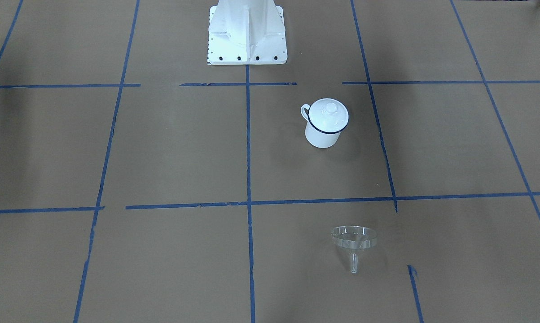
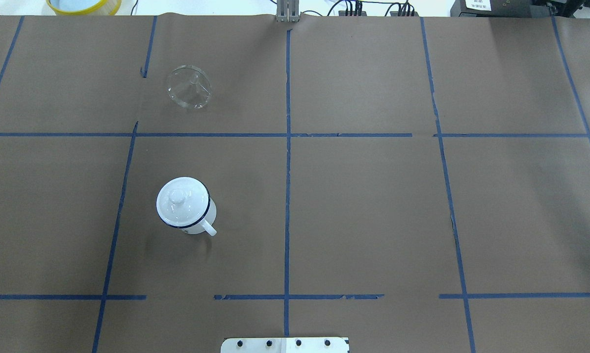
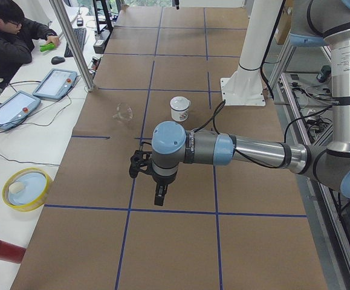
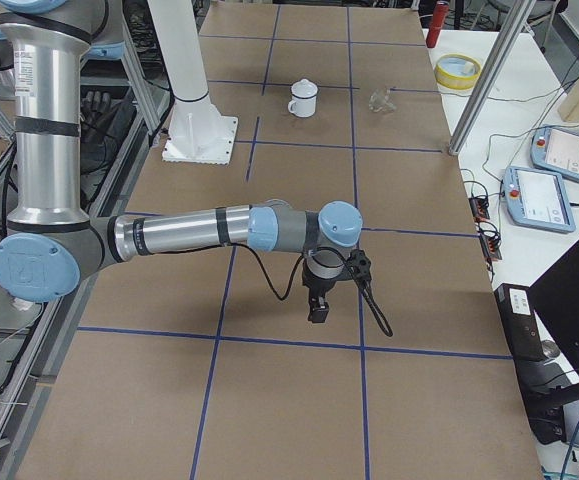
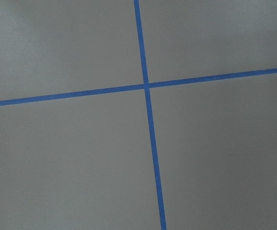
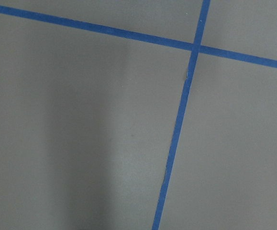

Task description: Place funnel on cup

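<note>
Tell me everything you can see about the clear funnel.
The funnel is small and clear, with a wide round rim and a short narrow spout. It seems to lie tipped on its side on the brown table cover, spout pointing away from the robot, beyond the cup. Only the cover touches it.

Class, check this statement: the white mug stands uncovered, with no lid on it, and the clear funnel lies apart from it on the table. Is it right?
No: the white mug is covered, a round white lid with a knob sitting on it, as the exterior front-facing view shows. The clear funnel does lie apart from it on the table.
</note>
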Tool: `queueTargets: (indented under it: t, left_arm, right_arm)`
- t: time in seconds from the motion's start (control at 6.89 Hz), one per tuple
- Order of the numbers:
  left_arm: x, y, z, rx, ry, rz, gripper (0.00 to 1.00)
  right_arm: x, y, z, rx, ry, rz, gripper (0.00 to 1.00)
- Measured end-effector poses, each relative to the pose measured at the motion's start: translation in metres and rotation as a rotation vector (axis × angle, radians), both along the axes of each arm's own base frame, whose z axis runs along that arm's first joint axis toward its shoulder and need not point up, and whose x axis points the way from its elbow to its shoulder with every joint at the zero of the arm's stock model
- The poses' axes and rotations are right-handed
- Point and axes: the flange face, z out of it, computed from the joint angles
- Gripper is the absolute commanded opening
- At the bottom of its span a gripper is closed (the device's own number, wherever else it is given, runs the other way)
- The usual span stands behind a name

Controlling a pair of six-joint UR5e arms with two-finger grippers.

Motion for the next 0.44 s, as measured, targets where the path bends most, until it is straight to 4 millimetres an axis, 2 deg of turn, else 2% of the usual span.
queueTargets:
  t: [0.44]
  left_arm:
    - [0.0009, -0.0008, 0.0020, -0.003, -0.001, 0.002, 1.00]
  right_arm:
    - [0.0000, 0.0000, -0.0001, 0.000, 0.000, 0.000, 1.00]
